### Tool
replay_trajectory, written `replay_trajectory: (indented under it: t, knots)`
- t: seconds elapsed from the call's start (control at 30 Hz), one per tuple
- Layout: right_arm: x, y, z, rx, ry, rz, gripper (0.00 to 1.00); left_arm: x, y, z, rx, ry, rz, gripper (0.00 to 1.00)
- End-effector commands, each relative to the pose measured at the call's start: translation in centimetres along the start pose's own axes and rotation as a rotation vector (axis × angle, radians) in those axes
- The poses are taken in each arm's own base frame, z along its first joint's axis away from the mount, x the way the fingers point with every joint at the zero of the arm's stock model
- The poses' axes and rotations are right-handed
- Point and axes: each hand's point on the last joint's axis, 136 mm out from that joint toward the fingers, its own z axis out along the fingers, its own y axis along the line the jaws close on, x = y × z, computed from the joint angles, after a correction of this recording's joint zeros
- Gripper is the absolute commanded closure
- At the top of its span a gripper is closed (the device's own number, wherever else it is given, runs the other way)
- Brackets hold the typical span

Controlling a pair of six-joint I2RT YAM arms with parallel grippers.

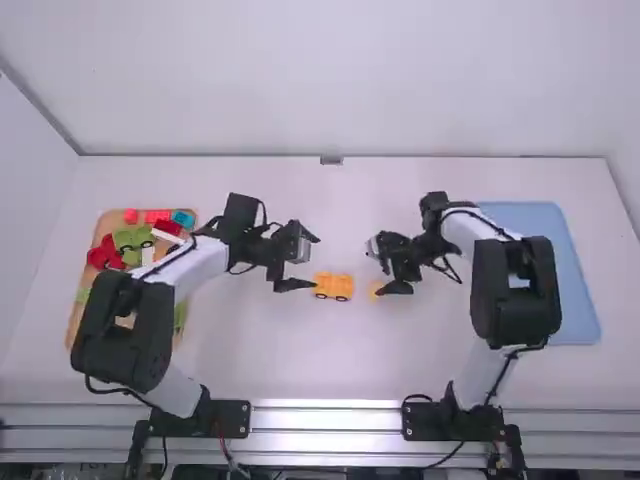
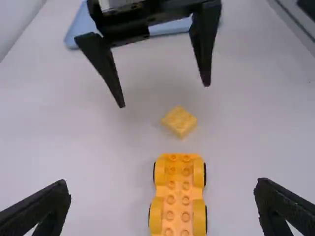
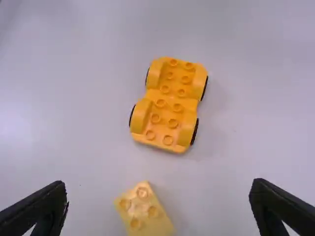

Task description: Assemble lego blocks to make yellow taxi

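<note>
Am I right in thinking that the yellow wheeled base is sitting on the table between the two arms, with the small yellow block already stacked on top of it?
Not quite: the small yellow block is not on the wheeled base. The left wrist view shows it lying separately on the table, with a gap between them. The rest is right.

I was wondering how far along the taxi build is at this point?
Already done: the orange-yellow wheeled base stands wheels-down on the table, its studs bare. In hand: nothing; the left gripper and right gripper are both open. Left to do: the small yellow block lies apart from the base, so joining them probably comes next; nothing is stacked on the base yet.
</note>
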Motion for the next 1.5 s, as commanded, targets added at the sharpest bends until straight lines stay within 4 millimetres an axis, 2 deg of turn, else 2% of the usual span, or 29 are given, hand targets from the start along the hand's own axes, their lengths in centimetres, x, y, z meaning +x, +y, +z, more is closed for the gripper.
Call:
replay_trajectory:
  t: [0.0,0.07,0.17,0.4,0.57,0.63,0.67,0.73,0.8,0.9,0.97,1.1,1.17,1.27,1.47]
  knots:
    - [1.8,0.5,1.1,-0.023,-0.072,-0.045,0.01,-0.3,-0.3,0.2,0.015,-0.031,-0.017,0.01]
    - [3.5,1.1,2.0,-0.050,-0.089,-0.050,0.01,-0.4,-0.2,0.2,0.011,-0.033,-0.055,0.01]
    - [4.6,1.4,2.5,-0.056,-0.113,-0.054,0.03,-0.4,-0.2,0.2,0.012,-0.037,-0.064,0.01]
    - [6.0,1.7,3.0,-0.049,-0.156,-0.073,0.14,-0.9,-0.8,0.9,0.036,-0.038,-0.051,0.01]
    - [6.1,2.0,4.0,-0.074,-0.158,-0.076,0.20,-1.4,-1.3,1.5,0.055,-0.043,-0.032,0.01]
    - [6.2,2.1,4.5,-0.085,-0.152,-0.083,0.25,-1.5,-1.4,1.8,0.061,-0.045,-0.024,0.01]
    - [6.2,2.2,4.6,-0.090,-0.148,-0.084,0.34,-1.5,-1.3,1.8,0.058,-0.041,-0.030,0.01]
    - [6.4,2.2,4.5,-0.090,-0.145,-0.079,0.38,-1.2,-1.1,1.8,0.047,-0.022,-0.048,0.01]
    - [6.4,2.2,4.5,-0.092,-0.144,-0.077,0.49,-0.8,-0.9,1.8,0.032,0.003,-0.069,0.01]
    - [6.3,2.3,4.5,-0.097,-0.146,-0.060,0.72,-0.3,-1.0,1.9,0.030,0.025,-0.088,0.01]
    - [6.2,2.3,4.5,-0.098,-0.149,-0.032,0.75,-0.1,-1.1,1.9,0.030,0.025,-0.087,0.01]
    - [5.5,2.0,4.1,-0.093,-0.175,0.029,0.84,1.2,-1.8,2.4,0.010,0.018,-0.057,0.01]
    - [4.7,1.8,3.6,-0.097,-0.191,0.056,0.84,2.0,-2.0,2.8,-0.002,0.011,-0.037,0.01]
    - [2.2,1.2,1.8,-0.102,-0.243,0.093,0.86,3.8,-2.3,3.8,-0.017,0.001,-0.061,0.01]
    - [-1.5,-0.3,-1.2,-0.008,-0.285,0.051,0.89,6.3,-2.1,5.3,-0.012,0.003,-0.100,0.01]
